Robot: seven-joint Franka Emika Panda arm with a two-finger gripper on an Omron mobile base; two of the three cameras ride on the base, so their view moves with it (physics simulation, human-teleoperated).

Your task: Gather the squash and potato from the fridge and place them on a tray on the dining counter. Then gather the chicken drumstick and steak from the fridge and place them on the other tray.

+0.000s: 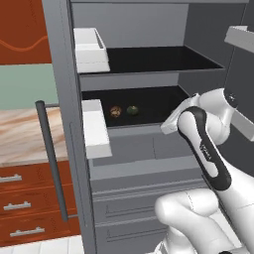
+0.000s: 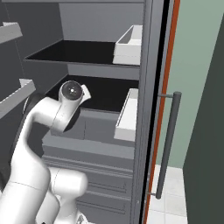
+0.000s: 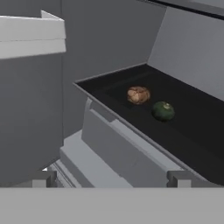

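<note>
The fridge [image 1: 64, 99] stands open in front of me. On its lower black shelf [image 1: 158, 106] the brown mottled potato [image 1: 115, 111] lies just left of the dark green squash [image 1: 132, 110], a small gap between them. In the hand view the potato [image 3: 138, 94] and squash [image 3: 163, 110] sit ahead and above my gripper [image 3: 112, 180], which is open and holds nothing, its fingertips [image 3: 41, 179] wide apart and well short of the shelf edge. The arm's wrist [image 2: 72, 92] hovers before the shelf. Trays, dining counter, steak and chicken drumstick are out of view.
White door bins [image 1: 94, 126] [image 1: 91, 47] hang on the left door, beside the shelves. An upper black shelf [image 1: 158, 59] is above, grey drawers [image 1: 144, 149] below. A long bar handle [image 1: 52, 163] fronts the red-brown cabinet drawers [image 1: 25, 198] and the marbled wall counter [image 1: 20, 134].
</note>
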